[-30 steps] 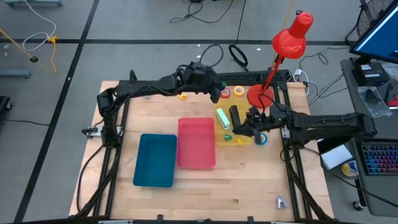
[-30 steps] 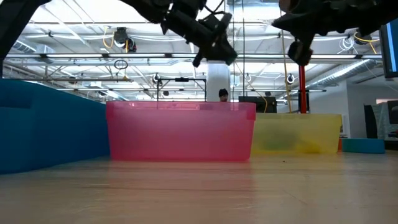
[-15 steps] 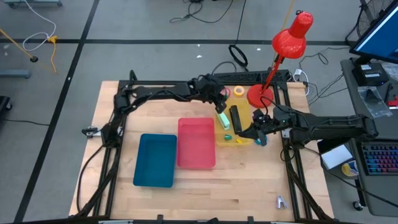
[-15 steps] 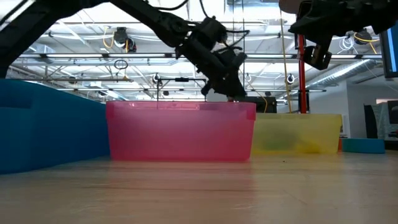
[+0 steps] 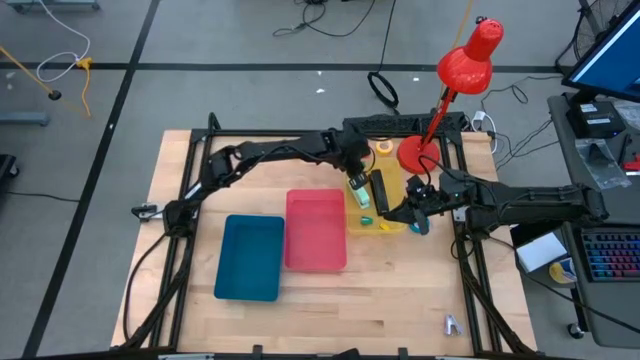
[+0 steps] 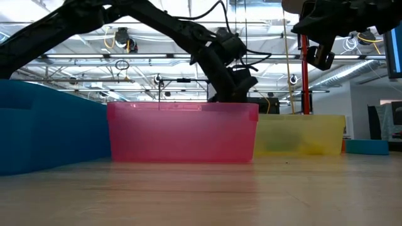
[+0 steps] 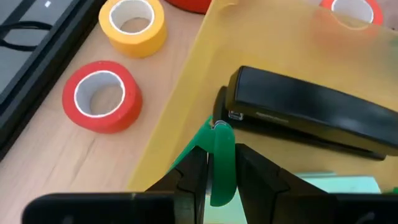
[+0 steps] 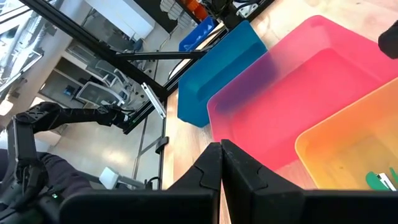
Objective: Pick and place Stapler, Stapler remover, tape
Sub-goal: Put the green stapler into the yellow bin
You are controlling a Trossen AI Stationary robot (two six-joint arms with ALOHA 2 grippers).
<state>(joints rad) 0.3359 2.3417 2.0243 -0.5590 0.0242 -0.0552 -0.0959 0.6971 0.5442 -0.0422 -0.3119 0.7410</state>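
Left wrist view: beyond the fingers lies the translucent yellow tray [image 7: 186, 93]; in it a matte black stapler [image 7: 311, 115]. Outside it on bare wood sit glossy red tape [image 7: 102, 96] and yellow tape [image 7: 134, 23]. The left gripper [image 7: 217, 168] pinches a green staple remover [image 7: 221, 165]. The right gripper [image 8: 221, 168], closed and empty, hovers nearby.

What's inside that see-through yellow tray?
In the yellow plastic tray lie a black stapler and a pale green item. The left gripper holds a green stapler remover over it. The tray's far part is hidden.
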